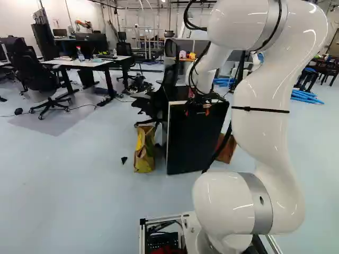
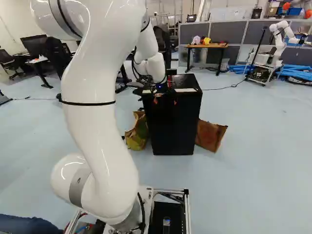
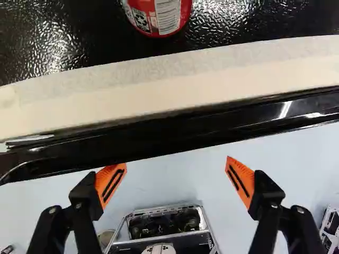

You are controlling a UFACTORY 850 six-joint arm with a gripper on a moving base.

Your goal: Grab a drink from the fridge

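Well, hanging over by the near upper edge of a black fridge [image 2: 174, 122], with jaws spread wide and grasping nothing. From the wrist, seen with orange pads [image 3: 110, 184] to either side of open room, beside a glossy black lip [image 3: 175, 129]; cannot tell contact from a narrow gap there. Placed ahead of the jaws, beyond the lip and a pale strip [image 3: 159, 84], on the textured black top [image 3: 47, 37]: a red can [image 3: 161, 21], partly cut off, near the strip and well apart from the pads. Leaves pale blue floor [image 2: 243, 146] between the fridge and the metal base frame [image 2: 187, 209]. Hemmed in at one side by a yellow patterned bag [image 1: 144, 153] and a black office chair [image 1: 159, 100], at the other by a brown paper bag [image 2: 209, 135]. Farther off, furnished with a white-topped desk [image 1: 87, 63], a wooden desk [image 2: 207, 46] before grey partitions [image 2: 225, 31], and another robot [image 2: 279, 44] near blue tubes [image 2: 297, 71].
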